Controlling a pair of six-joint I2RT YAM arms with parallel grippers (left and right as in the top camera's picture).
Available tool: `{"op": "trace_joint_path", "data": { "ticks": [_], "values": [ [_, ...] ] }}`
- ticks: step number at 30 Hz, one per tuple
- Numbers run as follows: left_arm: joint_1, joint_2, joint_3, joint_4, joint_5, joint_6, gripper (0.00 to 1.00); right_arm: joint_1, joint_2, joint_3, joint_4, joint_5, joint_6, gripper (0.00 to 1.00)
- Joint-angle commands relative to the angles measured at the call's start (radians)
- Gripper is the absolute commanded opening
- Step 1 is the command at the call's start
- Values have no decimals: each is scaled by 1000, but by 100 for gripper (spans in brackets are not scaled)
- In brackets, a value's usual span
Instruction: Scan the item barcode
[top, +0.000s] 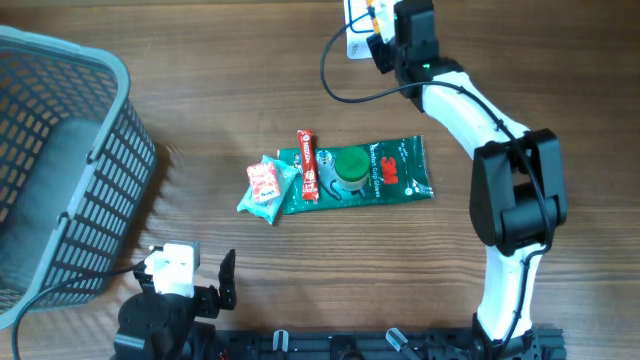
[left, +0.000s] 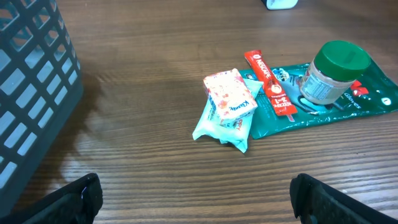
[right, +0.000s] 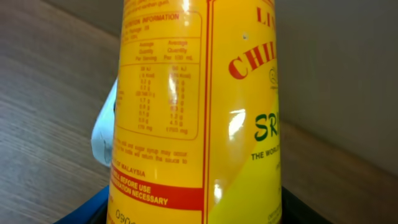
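Observation:
My right gripper (right: 193, 213) is shut on a yellow sauce bottle (right: 199, 106), which fills the right wrist view with its nutrition panel and red band toward the camera. No barcode shows on that side. From overhead, that gripper (top: 383, 42) is at the table's far edge, next to a white scanner (top: 355, 30); only a sliver of the bottle (top: 372, 14) shows there. A pale edge of the scanner (right: 102, 134) shows behind the bottle. My left gripper (left: 198, 198) hangs open and empty over bare wood near the front edge.
A green packet (top: 395, 165) lies mid-table with a green-lidded jar (top: 350, 168) on it, a red stick sachet (top: 308, 165) and small teal and red-white packets (top: 265, 185) beside it. A grey mesh basket (top: 110, 150) stands at the left.

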Motion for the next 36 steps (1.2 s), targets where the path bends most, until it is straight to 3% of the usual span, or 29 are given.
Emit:
{"op": "trace_joint_path", "data": {
  "ticks": [1,4,8,14,20,26,30,32,33,34,36],
  "values": [
    [5,-6,3,2,12,-2,100,2,26,34,0,35,-8,36],
    [5,-6,3,2,12,-2,100,-6,7,48,-47,120,130,36],
    [5,-6,3,0,12,-2,100,-89,-66,80,-195,228,152,41],
    [5,-6,3,0,12,-2,100,-400,-101,77,-400,297,53,42],
    [5,-6,3,0,12,-2,100,-752,-45,67,-472,297,39,41],
    [5,-6,3,0,12,-2,100,-963,26,64,-545,294,46,41],
    [5,-6,3,0,12,-2,100,-1062,35,64,-570,292,188,47],
    [5,-6,3,0,12,-2,100,-1094,35,64,-582,268,241,67],
    [5,-6,3,0,11,-2,100,-1096,35,65,-591,257,241,92],
    [5,-6,3,0,12,-2,100,-1096,31,68,-600,254,261,100],
    [5,-6,3,0,12,-2,100,-1093,9,70,-615,250,344,100]
  ]
}}
